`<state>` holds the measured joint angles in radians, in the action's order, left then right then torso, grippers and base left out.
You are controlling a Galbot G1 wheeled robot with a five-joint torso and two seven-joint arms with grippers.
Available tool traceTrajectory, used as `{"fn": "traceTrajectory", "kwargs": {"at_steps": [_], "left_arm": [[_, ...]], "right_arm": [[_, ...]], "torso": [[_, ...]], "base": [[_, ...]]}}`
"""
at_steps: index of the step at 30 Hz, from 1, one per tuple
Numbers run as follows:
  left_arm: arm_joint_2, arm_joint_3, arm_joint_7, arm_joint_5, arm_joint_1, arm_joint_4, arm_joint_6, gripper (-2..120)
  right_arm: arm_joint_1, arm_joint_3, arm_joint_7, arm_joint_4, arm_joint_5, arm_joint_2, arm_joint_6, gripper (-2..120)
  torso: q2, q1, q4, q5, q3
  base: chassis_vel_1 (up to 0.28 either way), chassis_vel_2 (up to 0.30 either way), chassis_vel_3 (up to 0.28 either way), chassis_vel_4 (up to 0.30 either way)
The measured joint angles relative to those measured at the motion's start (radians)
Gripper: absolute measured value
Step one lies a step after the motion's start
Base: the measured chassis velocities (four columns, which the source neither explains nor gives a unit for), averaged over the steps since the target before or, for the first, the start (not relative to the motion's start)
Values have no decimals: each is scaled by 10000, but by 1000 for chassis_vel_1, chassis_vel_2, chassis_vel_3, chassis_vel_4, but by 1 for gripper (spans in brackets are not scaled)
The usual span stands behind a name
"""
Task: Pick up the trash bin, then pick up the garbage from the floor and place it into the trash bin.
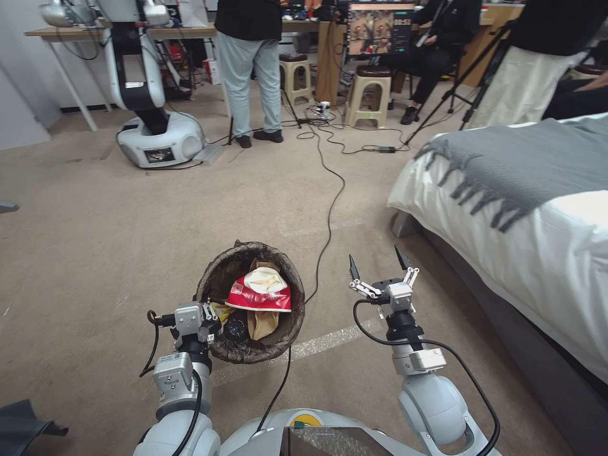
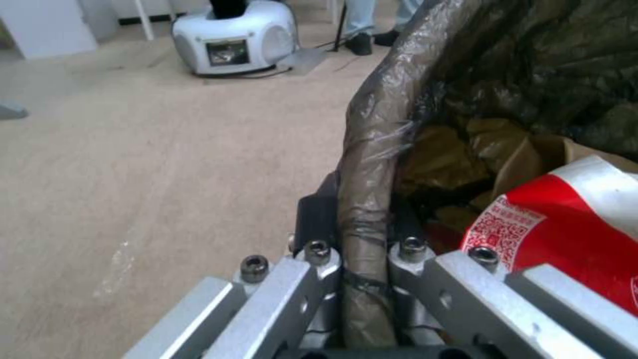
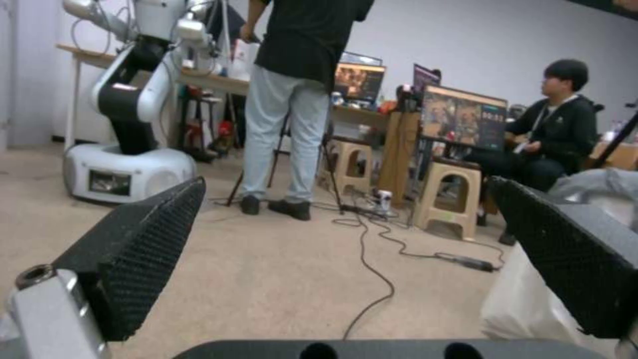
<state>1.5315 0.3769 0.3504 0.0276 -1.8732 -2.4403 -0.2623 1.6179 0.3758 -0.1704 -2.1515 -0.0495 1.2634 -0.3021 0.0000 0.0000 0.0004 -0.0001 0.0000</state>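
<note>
The trash bin (image 1: 252,304), lined with a dark bag (image 2: 372,164) folded over its rim, is hanging above the beige carpet floor (image 1: 95,240), directly in front of the robot. Inside the bin, a crushed red-and-white paper cup (image 1: 261,292) is lying on top, with a tan flat packet (image 1: 261,322) beneath it and a yellow wrapper (image 1: 223,311) near the bin's left edge. The left tool (image 1: 212,315) is pinching the bag-covered rim on the bin's near left side, one finger (image 2: 312,219) outside the wall and the other inside. The right tool (image 1: 379,263) is hovering just right of the bin, its dark fingertips (image 3: 139,249) spread wide and gripping nothing. A black cable (image 1: 329,209) is trailing across the floor beyond the bin; a white bed (image 1: 538,253) with a grey blanket (image 1: 532,161) is lying farther right of the bin.
</note>
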Motion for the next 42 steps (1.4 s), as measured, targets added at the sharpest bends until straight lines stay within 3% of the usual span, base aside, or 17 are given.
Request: {"fn": "traceTrajectory", "kwargs": {"at_steps": [8, 9, 11, 18, 25, 32, 38, 42], "left_arm": [[0, 84, 243, -229, 202, 147, -117, 0], [9, 305, 738, -627, 370, 211, -816, 0], [11, 474, 1030, -989, 504, 324, -1310, 0], [20, 880, 1705, -2384, 923, 752, -2364, 0], [11, 1268, 1975, -3575, 1292, 1432, -2743, 0], [21, 1388, 2063, -3931, 1533, 1974, -2872, 0], [23, 1424, 1963, -4075, 1626, 2202, -2841, 15], [21, 1377, 1862, -4120, 1714, 2221, -2811, 32]], "right_arm": [[45, 50, 10, 26, -7, 5, -52, 100], [71, 54, 23, 63, -23, 40, -108, 100], [104, 41, 28, 92, -84, 60, -153, 100], [182, 71, 47, 141, -145, 72, -299, 100], [201, 126, 86, 157, -146, 77, -387, 100], [196, 126, 133, 194, -146, 96, -413, 100], [215, 141, 214, 237, -157, 91, -474, 100], [207, 151, 257, 286, -171, 94, -507, 100]], "torso": [[0, 0, -10, 0, 0], [0, 0, -3, 0, 0], [0, 0, -5, 0, 0], [0, 0, -5, 1, 0], [0, 0, -4, 0, 0], [0, 0, -3, 3, 0], [0, 0, 0, 4, -1], [0, 0, -6, -2, 0]], "base": [[6, 7, 8, 5], [0, 0, 0, 0], [0, 0, 0, 0], [0, 0, 0, 0], [0, 0, 0, 0], [0, 0, 0, 0], [0, 0, 0, 0], [0, 0, 0, 0]]}}
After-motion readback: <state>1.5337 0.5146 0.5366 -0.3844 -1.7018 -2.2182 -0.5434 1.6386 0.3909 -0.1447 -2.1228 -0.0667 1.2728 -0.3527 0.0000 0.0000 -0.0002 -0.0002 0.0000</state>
